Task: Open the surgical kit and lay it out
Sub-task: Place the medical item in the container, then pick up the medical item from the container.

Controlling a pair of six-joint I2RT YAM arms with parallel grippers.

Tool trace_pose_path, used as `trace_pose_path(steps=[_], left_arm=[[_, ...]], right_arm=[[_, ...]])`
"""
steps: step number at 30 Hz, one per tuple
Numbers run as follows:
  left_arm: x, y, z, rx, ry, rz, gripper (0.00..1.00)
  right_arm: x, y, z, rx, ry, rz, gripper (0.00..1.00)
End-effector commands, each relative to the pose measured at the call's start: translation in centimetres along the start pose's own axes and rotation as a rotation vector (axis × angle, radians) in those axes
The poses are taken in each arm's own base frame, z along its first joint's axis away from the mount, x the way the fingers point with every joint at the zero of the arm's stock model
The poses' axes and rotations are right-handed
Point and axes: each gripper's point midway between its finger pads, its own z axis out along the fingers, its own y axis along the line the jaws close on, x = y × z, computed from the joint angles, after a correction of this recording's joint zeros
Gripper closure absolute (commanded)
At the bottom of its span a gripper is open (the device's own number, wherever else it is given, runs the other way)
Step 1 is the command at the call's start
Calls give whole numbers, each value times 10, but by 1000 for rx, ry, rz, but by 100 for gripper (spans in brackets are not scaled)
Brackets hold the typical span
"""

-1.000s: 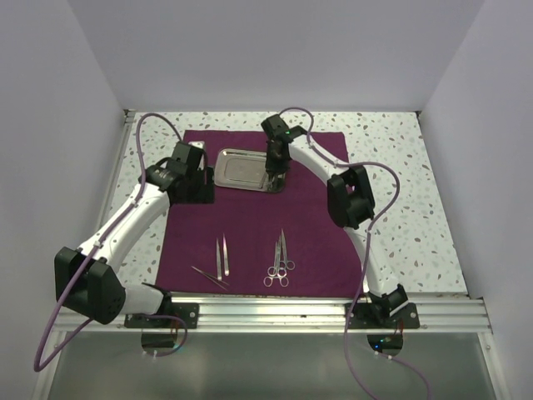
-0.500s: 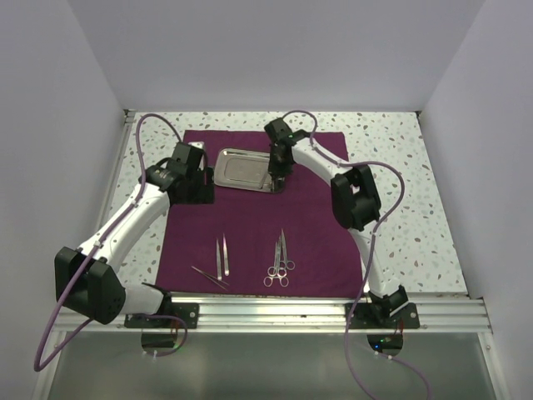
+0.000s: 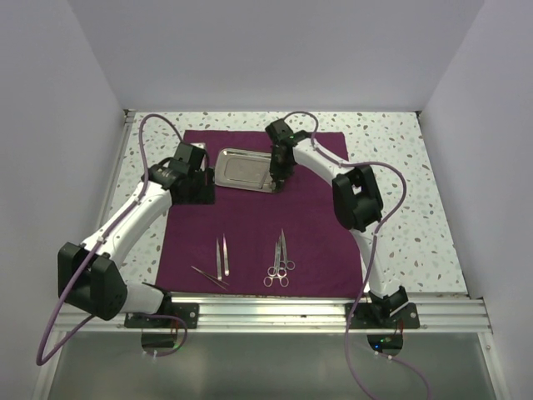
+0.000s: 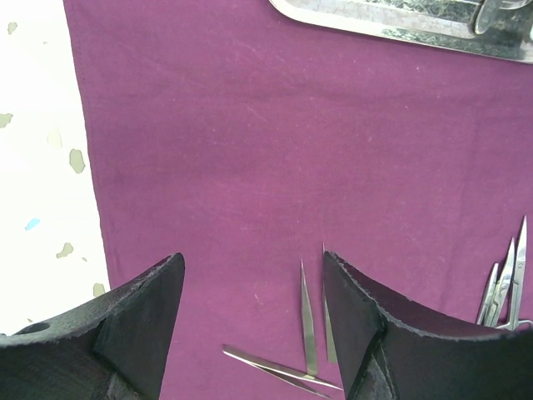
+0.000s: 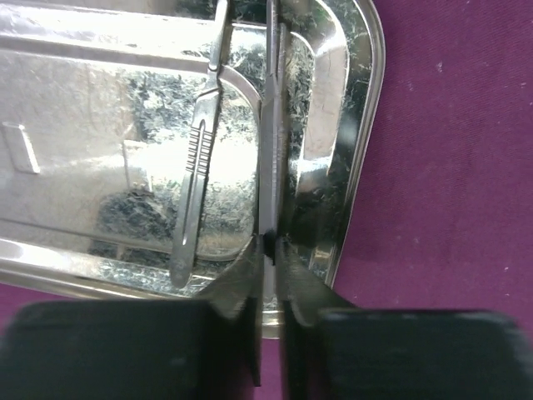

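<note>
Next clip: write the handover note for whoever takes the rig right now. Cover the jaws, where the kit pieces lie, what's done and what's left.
Left gripper: jaws open, empty, over the cloth, left of the tray.
Right gripper: jaws closed on a slim instrument at the tray's right end.
Layout: cloth spread flat, tray at its far edge. Tweezers and ring-handled instruments lie near the front edge.
Done: kit opened, those pieces laid out.
Left: probably the gripped instrument and the scalpel-style handle beside it in the tray.

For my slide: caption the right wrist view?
Right gripper pinches a slim instrument in the steel tray, scalpel handle alongside.
</note>
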Motion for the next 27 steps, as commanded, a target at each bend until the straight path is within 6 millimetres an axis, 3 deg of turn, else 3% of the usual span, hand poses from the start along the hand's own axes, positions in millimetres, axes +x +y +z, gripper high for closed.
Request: trace_pose_path(steps=[1,7,10,16,21,24,25,27], left_arm=[[-11,3,-2,-14,-27,-5,30],[-13,3,-2,-17,-24,2,30],[-12,4,-2,-21,-19,3,30],[-12,4,-2,-24,-22,4,31],[-13,3,0,-19,-24,0,31],[-12,0,1,-5,-20,-4,31],[-12,-1,1,-2,-19,-6,31],[-13,-2,1,2,-21,-9,32]], right_arm=[[4,-3,-9,11,14,-11,96],[10,-5,2,19,28,-11,100],[5,-1,-4,8,24,-10,100],[-16,13,-44,-51,-31,10,100],[-42,34,-98,-174,-144,23,100],[-51,45,-111,-233,-178,11,37],[-52,46,-111,-235,-181,5,2],[-52,46,-110,-230,-173,3,2]])
